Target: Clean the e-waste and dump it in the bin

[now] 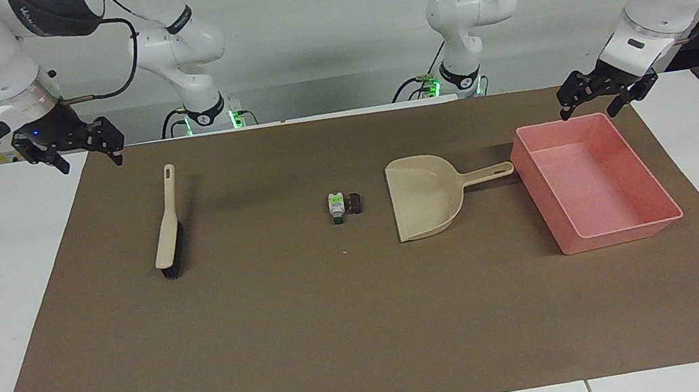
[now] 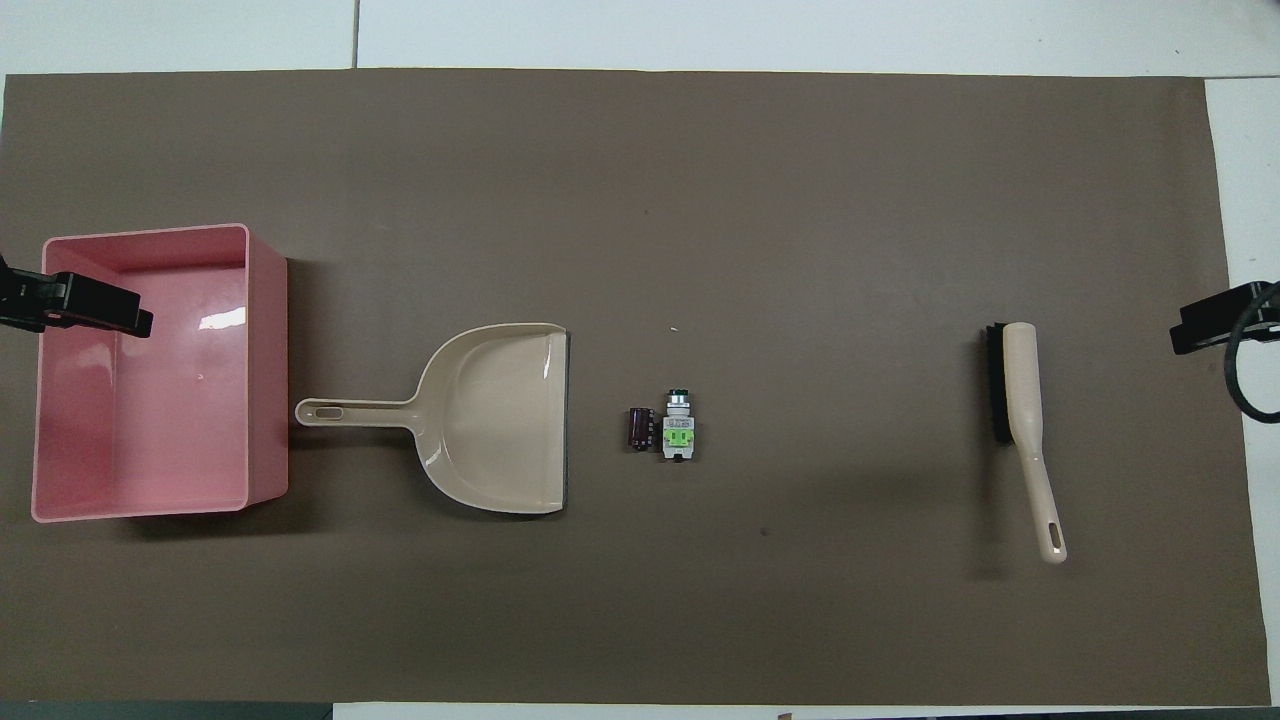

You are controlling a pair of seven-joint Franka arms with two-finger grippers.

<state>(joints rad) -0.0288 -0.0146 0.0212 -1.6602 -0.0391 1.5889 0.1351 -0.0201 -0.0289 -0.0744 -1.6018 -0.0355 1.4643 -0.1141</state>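
While both arms are held raised at the ends of the table, nothing is grasped by either of them. The left gripper (image 1: 607, 93) is seen in the air over the pink bin (image 1: 628, 232), its fingers spread apart and empty. The right gripper (image 1: 76, 147) is held above the table edge at the right arm's end, about halfway along that side of the brown mat (image 1: 368, 330), and its fingers are likewise parted with nothing between them.

The e-waste is found near the middle of the mat: the white-grey part with the green label (image 1: 337, 206) and the dark block (image 1: 355, 203) are laid side by side, touching or almost so, the dark block being toward the left arm's end. Just beside them the beige dustpan (image 1: 422, 198) is set, its open mouth turned toward the parts and its handle pointed at the bin. The brush (image 1: 167, 230) is laid well apart, toward the right arm's end, bristles on the mat
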